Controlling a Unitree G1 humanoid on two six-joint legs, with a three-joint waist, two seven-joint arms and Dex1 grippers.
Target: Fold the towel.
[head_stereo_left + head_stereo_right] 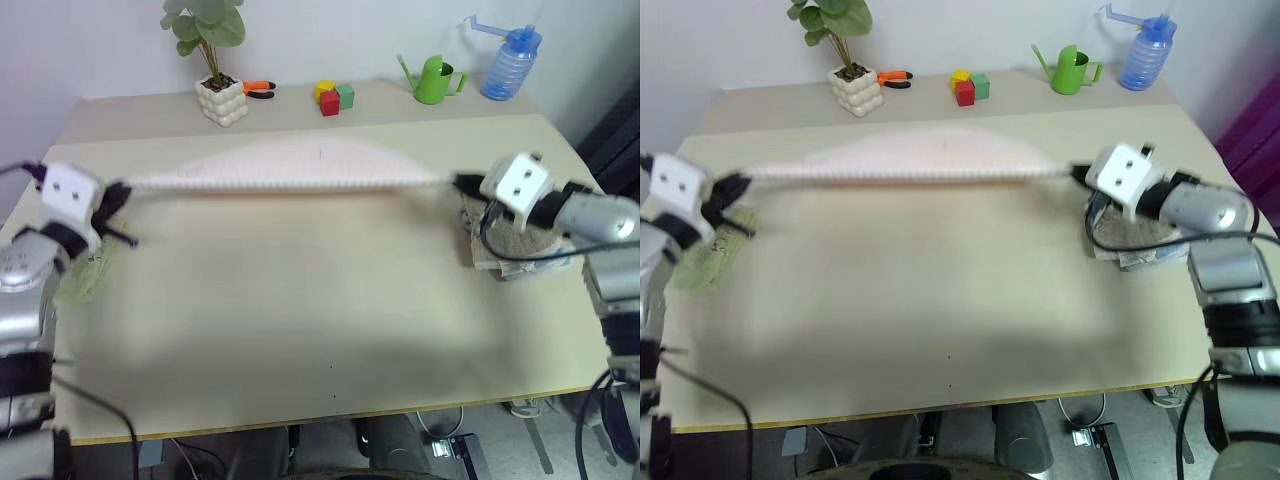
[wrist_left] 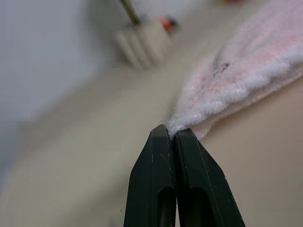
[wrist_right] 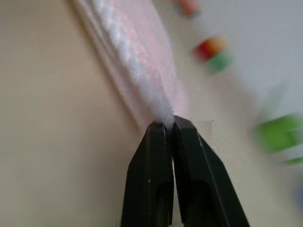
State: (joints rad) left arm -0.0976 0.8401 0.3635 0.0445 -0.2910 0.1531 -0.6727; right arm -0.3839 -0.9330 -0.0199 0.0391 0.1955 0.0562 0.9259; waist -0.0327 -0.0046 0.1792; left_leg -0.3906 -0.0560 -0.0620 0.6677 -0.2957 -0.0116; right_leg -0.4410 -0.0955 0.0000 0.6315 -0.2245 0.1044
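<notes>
My left end effector and right end effector each pinch a corner of the pink towel, stretched taut above the worktop. No fold made yet; laying and folding remain.

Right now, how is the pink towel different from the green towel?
The pink towel is lifted and stretched flat between the left end effector and right end effector; the green towel lies folded flat on the table. The pink one spans most of the table's width; the green one sits folded near the table's left edge. Both look like soft terry cloth.
</notes>
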